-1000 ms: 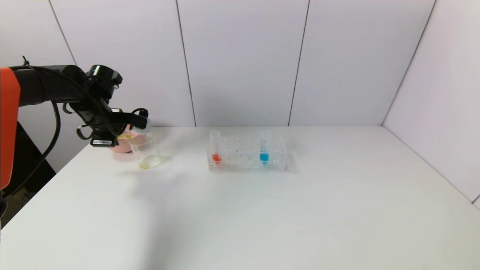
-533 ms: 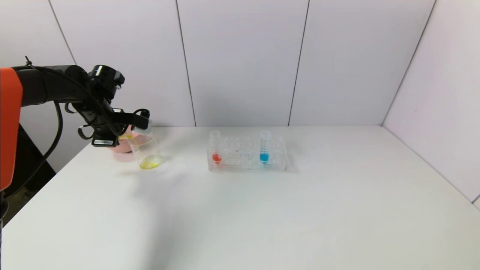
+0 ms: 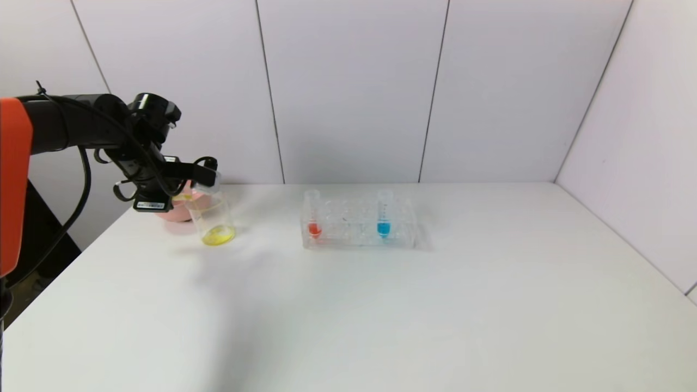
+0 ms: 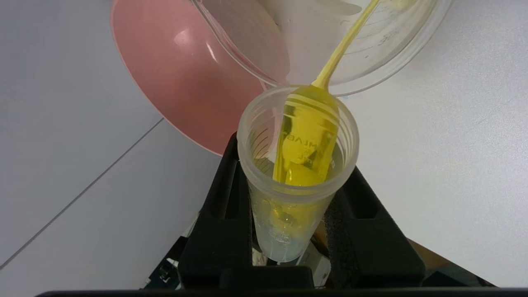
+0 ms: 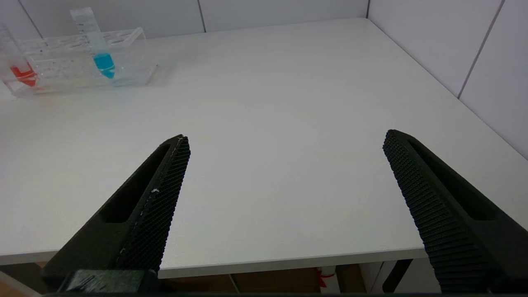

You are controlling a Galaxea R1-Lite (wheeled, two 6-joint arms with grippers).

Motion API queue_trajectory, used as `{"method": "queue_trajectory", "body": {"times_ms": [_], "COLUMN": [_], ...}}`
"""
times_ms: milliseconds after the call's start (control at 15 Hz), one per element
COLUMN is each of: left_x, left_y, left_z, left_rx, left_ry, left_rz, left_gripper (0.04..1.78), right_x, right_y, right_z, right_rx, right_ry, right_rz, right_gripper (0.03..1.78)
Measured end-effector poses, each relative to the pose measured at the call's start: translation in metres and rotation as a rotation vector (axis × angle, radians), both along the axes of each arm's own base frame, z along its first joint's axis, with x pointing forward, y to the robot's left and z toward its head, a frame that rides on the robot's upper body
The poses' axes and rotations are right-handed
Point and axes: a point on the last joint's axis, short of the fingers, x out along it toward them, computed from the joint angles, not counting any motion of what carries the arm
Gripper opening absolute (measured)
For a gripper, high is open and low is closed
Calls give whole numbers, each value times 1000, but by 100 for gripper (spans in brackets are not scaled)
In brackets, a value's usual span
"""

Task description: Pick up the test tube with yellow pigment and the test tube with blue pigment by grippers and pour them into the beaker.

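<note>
The test tube with yellow pigment (image 4: pixel 297 165) is clenched in the left pincer (image 4: pixel 288 214), tipped over the beaker (image 3: pixel 212 220) (yellow stream running in). The test tube with blue pigment (image 3: pixel 384 213) is left racked mid-desk; the right pincer (image 5: pixel 284 185) is spread wide, nothing held.

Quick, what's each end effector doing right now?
Left end effector: shut on the yellow test tube, pouring into the beaker.
Right end effector: open, empty.
</note>
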Motion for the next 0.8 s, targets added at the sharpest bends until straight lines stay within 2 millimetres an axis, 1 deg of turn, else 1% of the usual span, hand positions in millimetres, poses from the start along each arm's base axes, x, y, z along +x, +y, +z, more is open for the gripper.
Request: {"method": "queue_trajectory", "body": {"times_ms": [800], "left_x": [0], "left_y": [-3], "left_z": [1], "left_rx": [-1], "left_ry": [-10], "left_rz": [18], "left_gripper": [51], "right_x": [0], "right_y": [0], "right_z": [0], "right_rx": [0], "right_ry": [0], "right_rz": [0], "right_gripper": [171]}}
